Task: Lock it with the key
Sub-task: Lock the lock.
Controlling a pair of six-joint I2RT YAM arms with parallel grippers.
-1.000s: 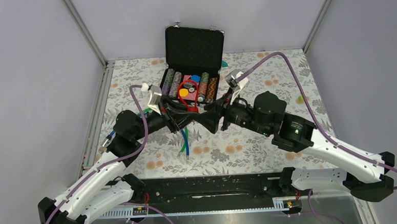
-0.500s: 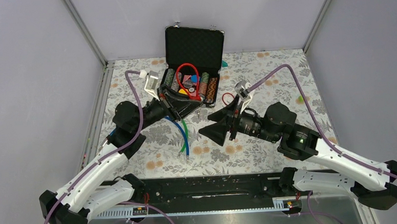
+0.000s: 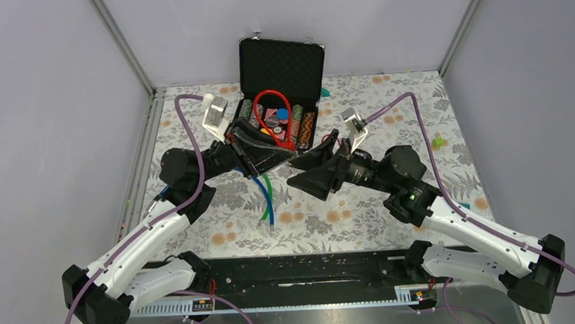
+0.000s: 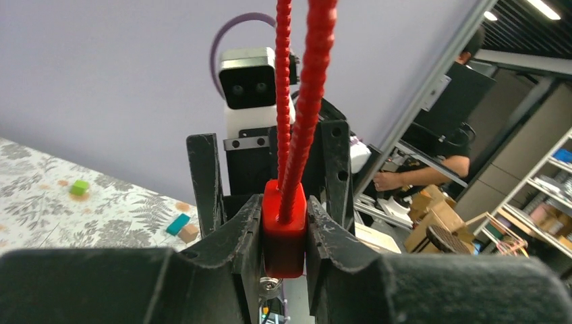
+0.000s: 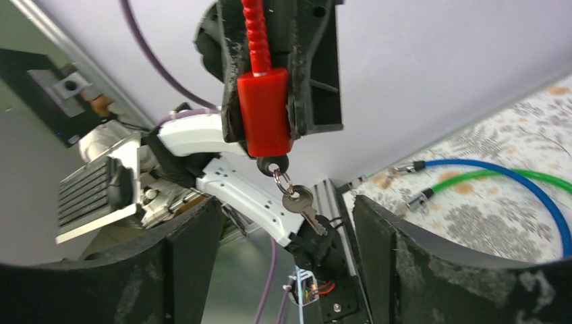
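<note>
the left claw (image 4: 283, 226) is pinching the red lock (image 4: 283, 233) by its body, one finger pressed to each side, and holds it up off the table (image 3: 391, 208) in front of the open case (image 3: 279, 62). the lock's ribbed red cable rises from the body in a loop above the claw. a key (image 5: 273, 165) sits in the underside of the lock, and a spare key (image 5: 301, 202) dangles from it on a ring.

the right claw (image 5: 287, 223) is spread wide and holds nothing. it faces the lock from just beside it. in its wrist view the keys hang between and beyond its two fingers (image 5: 192, 266), touching neither.

a blue cable (image 3: 270, 200) and a green cable (image 3: 265, 205) lie on the table below the two claws.
</note>
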